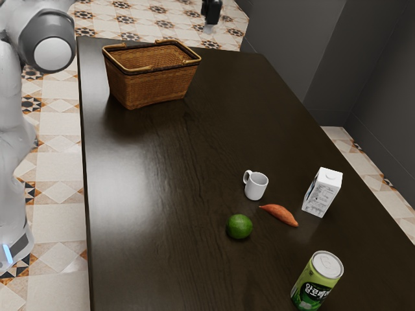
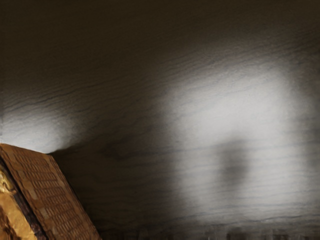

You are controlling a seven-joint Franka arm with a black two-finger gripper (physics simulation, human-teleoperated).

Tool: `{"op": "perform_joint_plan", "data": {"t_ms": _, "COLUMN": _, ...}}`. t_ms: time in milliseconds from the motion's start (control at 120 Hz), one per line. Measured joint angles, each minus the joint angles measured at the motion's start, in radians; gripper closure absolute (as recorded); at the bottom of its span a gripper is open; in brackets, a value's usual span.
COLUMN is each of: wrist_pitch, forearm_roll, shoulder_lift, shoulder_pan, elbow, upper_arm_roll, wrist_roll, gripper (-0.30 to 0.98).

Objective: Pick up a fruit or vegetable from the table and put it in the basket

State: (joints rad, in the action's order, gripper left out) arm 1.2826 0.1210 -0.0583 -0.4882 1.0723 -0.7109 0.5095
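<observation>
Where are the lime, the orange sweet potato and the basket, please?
Lime (image 1: 239, 227): exterior view, middle of its green skin.
Sweet potato (image 1: 281, 214): exterior view, middle of its body.
Basket (image 1: 150, 87): exterior view, woven side wall.

Exterior view: from high at the arm's (image 1: 16, 116) side, facing down along the surface (image 1: 162, 162) toward 12 o'clock; back far enough to take in the arm at 9 to 10, the basket (image 1: 152, 84) at 11 and the can (image 1: 316, 280) at 5.
Wrist view: from the arm's hand, facing down onto the surface; much closer.
Basket and surface: shared in part by both views.
</observation>
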Motion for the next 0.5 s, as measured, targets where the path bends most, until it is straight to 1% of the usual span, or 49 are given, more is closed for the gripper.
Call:
{"op": "perform_joint_plan", "data": {"t_ms": 42, "wrist_pitch": -0.009, "forearm_roll": -0.010, "shoulder_lift": -0.018, "shoulder_pan": 0.090, "elbow": 0.026, "upper_arm_roll": -0.007, "wrist_roll": -0.020, "gripper": 0.06}}
{"op": "perform_joint_plan", "data": {"t_ms": 100, "wrist_pitch": -0.019, "forearm_roll": -0.043, "shoulder_lift": -0.049, "shoulder_pan": 0.308, "elbow": 0.049, "upper_arm_roll": -0.011, "wrist_roll": -0.044, "gripper": 0.05}}
{"op": "perform_joint_plan", "data": {"t_ms": 133, "wrist_pitch": -0.021, "forearm_roll": -0.095, "shoulder_lift": -0.071, "shoulder_pan": 0.422, "elbow": 0.063, "upper_arm_roll": -0.005, "wrist_roll": -0.053, "gripper": 0.04}}
{"op": "perform_joint_plan", "data": {"t_ms": 158, "wrist_pitch": -0.021, "forearm_roll": -0.137, "shoulder_lift": -0.085, "shoulder_pan": 0.460, "elbow": 0.068, "upper_arm_roll": 0.019, "wrist_roll": -0.059, "gripper": 0.04}}
{"op": "perform_joint_plan", "data": {"t_ms": 183, "wrist_pitch": -0.021, "forearm_roll": -0.170, "shoulder_lift": -0.096, "shoulder_pan": 0.437, "elbow": 0.069, "upper_arm_roll": 0.042, "wrist_roll": -0.066, "gripper": 0.03}}
{"op": "perform_joint_plan", "data": {"t_ms": 233, "wrist_pitch": -0.007, "forearm_roll": -0.219, "shoulder_lift": -0.119, "shoulder_pan": 0.326, "elbow": 0.065, "upper_arm_roll": 0.088, "wrist_roll": -0.080, "gripper": 0.03}}
{"op": "perform_joint_plan", "data": {"t_ms": 300, "wrist_pitch": 0.014, "forearm_roll": -0.269, "shoulder_lift": -0.135, "shoulder_pan": 0.271, "elbow": 0.060, "upper_arm_roll": 0.171, "wrist_roll": -0.101, "gripper": 0.03}}
{"op": "perform_joint_plan", "data": {"t_ms": 367, "wrist_pitch": 0.029, "forearm_roll": -0.298, "shoulder_lift": -0.138, "shoulder_pan": 0.252, "elbow": 0.058, "upper_arm_roll": 0.210, "wrist_roll": -0.123, "gripper": 0.03}}
{"op": "perform_joint_plan", "data": {"t_ms": 400, "wrist_pitch": 0.041, "forearm_roll": -0.306, "shoulder_lift": -0.120, "shoulder_pan": 0.250, "elbow": 0.076, "upper_arm_roll": 0.222, "wrist_roll": -0.133, "gripper": 0.03}}
{"op": "perform_joint_plan", "data": {"t_ms": 500, "wrist_pitch": 0.076, "forearm_roll": -0.309, "shoulder_lift": -0.088, "shoulder_pan": 0.261, "elbow": 0.113, "upper_arm_roll": 0.248, "wrist_roll": -0.160, "gripper": 0.02}}
